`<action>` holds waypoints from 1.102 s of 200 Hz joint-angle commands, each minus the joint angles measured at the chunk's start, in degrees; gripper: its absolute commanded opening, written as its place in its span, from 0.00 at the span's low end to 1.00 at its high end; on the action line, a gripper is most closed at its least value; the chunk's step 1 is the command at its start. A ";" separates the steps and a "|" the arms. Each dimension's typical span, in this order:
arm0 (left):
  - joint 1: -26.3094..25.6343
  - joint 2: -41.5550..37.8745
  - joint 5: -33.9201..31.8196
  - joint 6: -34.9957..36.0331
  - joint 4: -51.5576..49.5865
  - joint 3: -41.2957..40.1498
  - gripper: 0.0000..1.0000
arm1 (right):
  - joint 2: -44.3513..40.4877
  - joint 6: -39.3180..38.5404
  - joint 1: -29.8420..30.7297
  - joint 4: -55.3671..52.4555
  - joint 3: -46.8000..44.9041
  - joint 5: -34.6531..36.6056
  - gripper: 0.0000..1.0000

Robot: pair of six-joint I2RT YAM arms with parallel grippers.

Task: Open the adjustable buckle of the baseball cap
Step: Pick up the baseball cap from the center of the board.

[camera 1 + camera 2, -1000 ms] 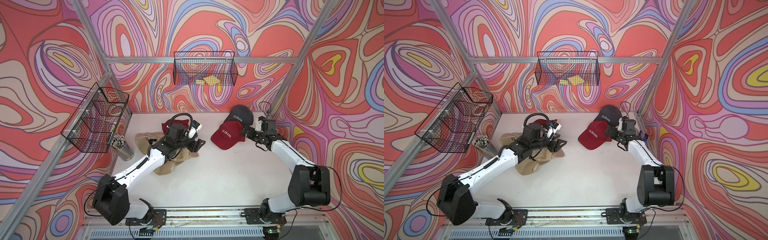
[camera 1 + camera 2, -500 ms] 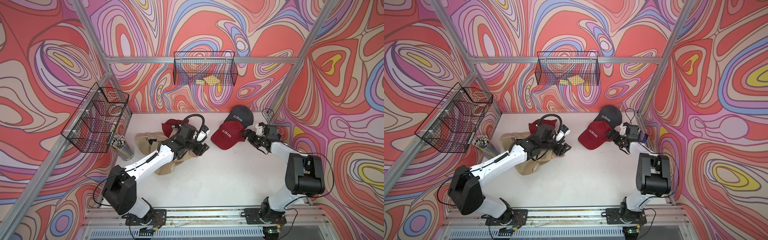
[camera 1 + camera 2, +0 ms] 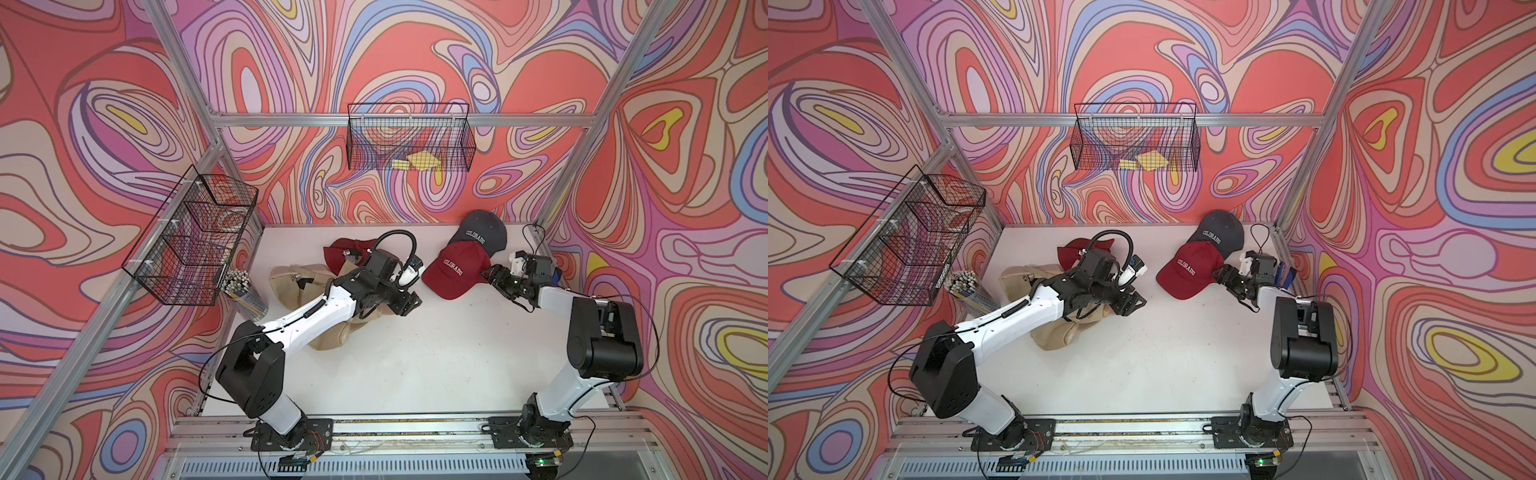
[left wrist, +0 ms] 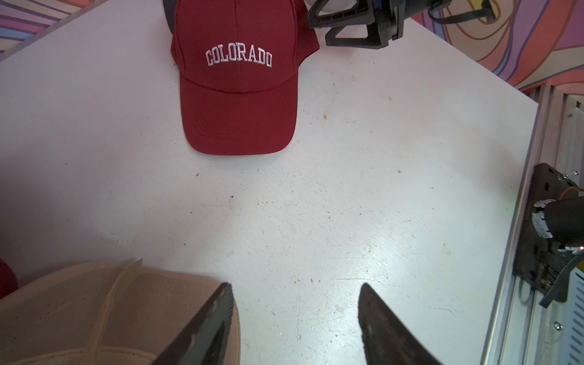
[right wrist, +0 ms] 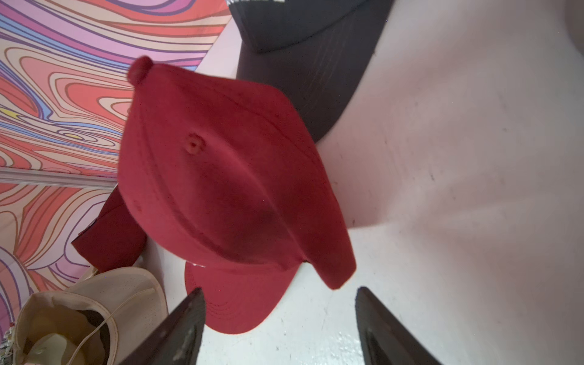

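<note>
We see the red cap (image 3: 457, 270), brim toward 7 o'clock, just at 9 o'clock of the nearer right end effector (image 3: 492, 280), open and empty; left end effector (image 3: 411, 305) open too.

arms: left arm (image 3: 316, 320), right arm (image 3: 555, 299), white links, black joints | cable (image 3: 397, 233): black, looped | gripper fingers (image 4: 205, 331): black, pointed

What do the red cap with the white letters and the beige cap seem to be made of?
Red cap: probably woven cotton twill, matte; stitched seams and raised embroidered letters show. Beige cap: seems a thin synthetic fabric, matte; rows of tiny perforations show. Neither fibre can be told for certain.
</note>
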 commanded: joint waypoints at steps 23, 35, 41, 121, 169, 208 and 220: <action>-0.24 0.91 2.34 1.59 -1.89 1.61 0.63 | 0.92 -1.19 -0.33 2.58 -1.12 3.17 0.70; -0.27 0.87 2.83 2.01 -1.99 1.61 0.62 | 1.44 -1.37 -0.30 2.66 -0.86 3.83 0.69; -0.26 0.82 2.98 2.18 -2.04 1.55 0.62 | 1.60 -1.38 -0.31 2.83 -0.68 3.94 0.67; -0.37 0.39 3.96 3.39 -1.98 1.32 0.61 | 5.61 -2.18 -0.30 6.66 0.90 0.15 0.39; -0.41 0.30 4.33 3.79 -1.78 1.17 0.60 | 4.73 -3.33 -0.32 9.38 0.90 -1.62 0.14; -0.37 -0.26 2.96 3.35 -1.22 1.39 0.59 | -2.00 -2.99 1.09 9.39 0.24 -3.21 0.00; -0.37 -0.69 0.86 1.48 0.14 1.19 0.59 | -4.47 -3.44 2.24 8.11 0.73 -3.20 0.00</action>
